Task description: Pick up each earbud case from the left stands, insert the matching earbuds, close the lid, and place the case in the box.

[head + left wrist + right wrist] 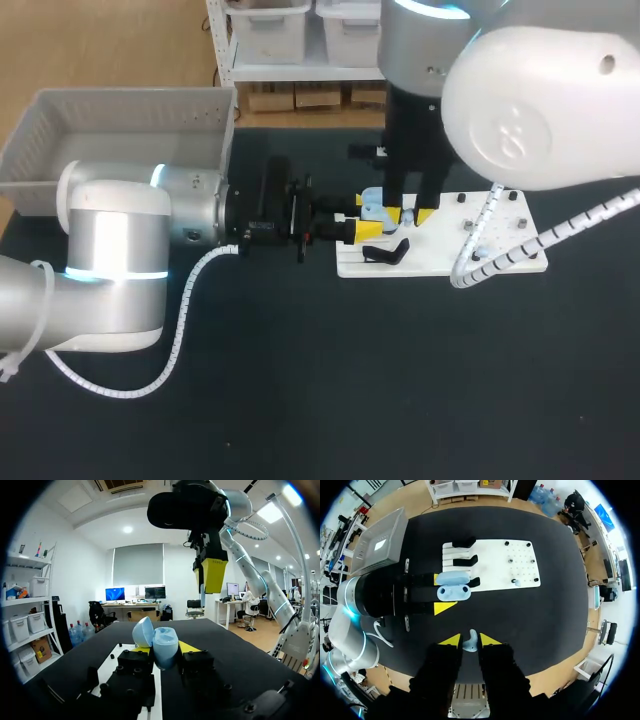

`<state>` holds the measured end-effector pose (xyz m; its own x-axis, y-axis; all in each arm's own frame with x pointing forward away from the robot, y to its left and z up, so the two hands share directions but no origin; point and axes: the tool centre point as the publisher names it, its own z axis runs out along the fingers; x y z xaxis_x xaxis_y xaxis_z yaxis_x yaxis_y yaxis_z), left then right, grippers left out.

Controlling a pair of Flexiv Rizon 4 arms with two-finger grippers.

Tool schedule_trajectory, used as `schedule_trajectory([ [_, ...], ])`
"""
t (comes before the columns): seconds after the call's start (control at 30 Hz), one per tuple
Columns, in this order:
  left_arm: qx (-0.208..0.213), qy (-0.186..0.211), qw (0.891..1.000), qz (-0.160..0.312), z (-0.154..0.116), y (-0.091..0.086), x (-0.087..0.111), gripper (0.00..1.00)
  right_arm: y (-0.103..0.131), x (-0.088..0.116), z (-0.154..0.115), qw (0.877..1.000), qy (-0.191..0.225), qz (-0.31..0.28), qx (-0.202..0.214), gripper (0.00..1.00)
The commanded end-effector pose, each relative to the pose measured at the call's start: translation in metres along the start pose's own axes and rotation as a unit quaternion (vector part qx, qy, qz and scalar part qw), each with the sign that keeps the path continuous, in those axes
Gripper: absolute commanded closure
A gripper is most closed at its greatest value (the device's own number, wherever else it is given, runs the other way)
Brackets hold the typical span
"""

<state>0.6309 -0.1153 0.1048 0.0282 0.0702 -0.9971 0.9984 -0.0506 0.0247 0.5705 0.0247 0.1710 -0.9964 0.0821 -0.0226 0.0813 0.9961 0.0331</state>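
A light blue earbud case (165, 641) with its lid (142, 631) swung open is held over the white stand board (500, 235), with my left gripper (165, 649) shut on it from both sides. In the head view the case (375, 205) shows at the left gripper (365, 216), close to the board's left part. My right gripper (470, 641) hangs straight above the open case (454, 586), shut on a small light blue earbud (470, 643). From the left wrist, the right gripper (210, 575) is seen just above and beyond the case.
Black stands (465, 560) sit on the left part of the white board (492, 567); another small earbud (517, 582) rests on its pegged right part. A grey bin (120, 125) stands at the table's far left. The table is black.
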Motion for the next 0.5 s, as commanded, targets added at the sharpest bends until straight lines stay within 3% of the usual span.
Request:
schedule_trajectory([
  [0.03, -0.004, -0.002, 1.0, 0.002, 0.0, -0.002, 0.001, 1.0, 0.0, 0.001, 0.0, 1.0, -0.002, 0.001, 0.0, 1.0],
  [0.17, -0.004, -0.002, 1.0, 0.002, 0.0, -0.002, 0.001, 1.0, 0.0, 0.001, 0.0, 1.0, -0.002, 0.001, 0.0, 1.0],
  [0.5, -0.004, -0.002, 1.0, 0.002, 0.0, -0.002, 0.001, 1.0, 0.01, -0.017, 0.002, 0.996, 0.009, 0.087, 0.006, 1.0],
])
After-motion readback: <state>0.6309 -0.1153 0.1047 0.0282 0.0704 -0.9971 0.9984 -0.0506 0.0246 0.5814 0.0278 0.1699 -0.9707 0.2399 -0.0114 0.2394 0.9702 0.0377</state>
